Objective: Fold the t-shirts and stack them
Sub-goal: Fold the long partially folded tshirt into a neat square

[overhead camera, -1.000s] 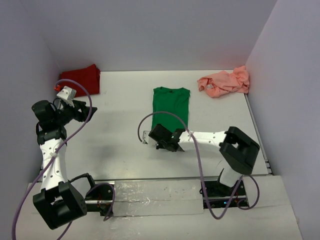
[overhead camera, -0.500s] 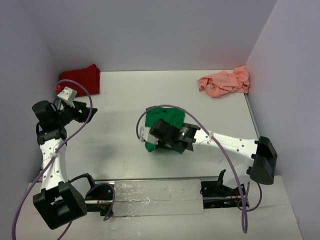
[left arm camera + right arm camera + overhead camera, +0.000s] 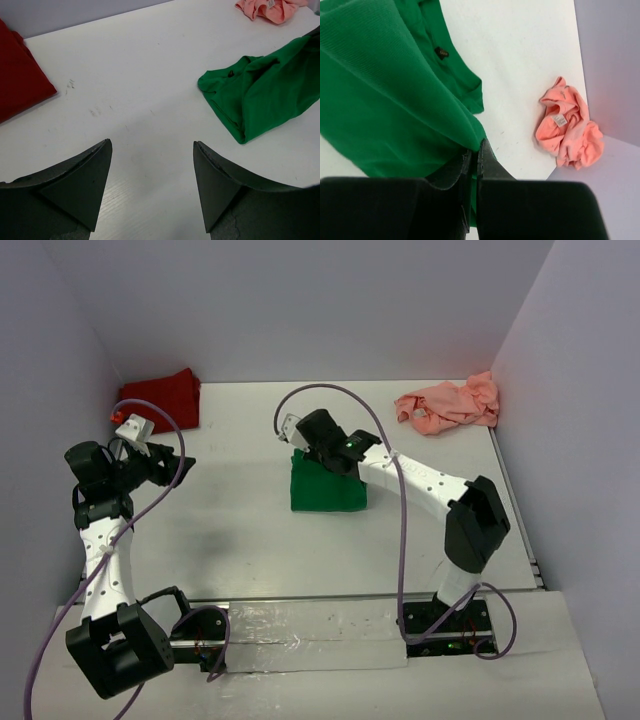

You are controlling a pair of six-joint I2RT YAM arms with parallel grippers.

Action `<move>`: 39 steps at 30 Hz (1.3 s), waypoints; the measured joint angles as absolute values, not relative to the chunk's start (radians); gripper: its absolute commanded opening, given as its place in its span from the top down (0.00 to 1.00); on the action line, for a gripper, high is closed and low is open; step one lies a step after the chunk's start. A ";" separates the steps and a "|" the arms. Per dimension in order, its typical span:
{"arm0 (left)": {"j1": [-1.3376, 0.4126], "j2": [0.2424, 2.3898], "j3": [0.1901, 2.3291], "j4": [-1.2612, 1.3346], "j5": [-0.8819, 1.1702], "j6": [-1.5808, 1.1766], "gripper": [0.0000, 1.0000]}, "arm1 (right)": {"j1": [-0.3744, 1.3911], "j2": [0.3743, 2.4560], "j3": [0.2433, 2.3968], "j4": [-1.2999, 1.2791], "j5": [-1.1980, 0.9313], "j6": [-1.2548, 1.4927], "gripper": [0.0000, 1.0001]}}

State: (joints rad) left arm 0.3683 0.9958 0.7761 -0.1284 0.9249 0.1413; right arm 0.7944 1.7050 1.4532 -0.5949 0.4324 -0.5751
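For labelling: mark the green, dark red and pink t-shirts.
green t-shirt [image 3: 322, 492], top view, middle of folded cloth
dark red t-shirt [image 3: 165, 397], top view, centre of the cloth
pink t-shirt [image 3: 450, 407], top view, middle of crumpled heap

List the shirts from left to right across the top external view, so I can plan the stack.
dark red t-shirt → green t-shirt → salmon pink t-shirt

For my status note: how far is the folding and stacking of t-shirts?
Done: the red t-shirt looks folded in the far left corner. In hand: the right claw pinches the green t-shirt, partly folded over. Remaining: the crumpled pink t-shirt, and all stacking.
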 measured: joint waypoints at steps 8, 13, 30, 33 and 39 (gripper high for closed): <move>0.368 0.996 0.776 -0.132 0.926 0.144 0.25 | 0.789 1.804 1.485 -0.543 0.441 -0.614 1.00; 0.368 0.996 0.776 -0.133 0.930 0.146 0.25 | 0.775 1.850 1.487 -0.492 0.446 -0.632 1.00; 0.368 0.996 0.776 -0.143 0.948 0.163 0.24 | 0.682 2.048 1.529 -0.208 0.563 -0.645 0.35; 0.368 0.996 0.776 -0.143 0.949 0.163 0.24 | 0.711 1.986 1.479 -0.206 0.566 -0.625 0.37; 0.368 0.996 0.776 -0.143 0.949 0.163 0.24 | 0.776 1.890 1.510 -0.374 0.456 -0.488 0.37</move>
State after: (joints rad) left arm 0.3683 0.9962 0.7761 -0.1429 0.9493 0.1627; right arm 0.7757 1.8900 1.5105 -0.3740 0.4564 -0.4877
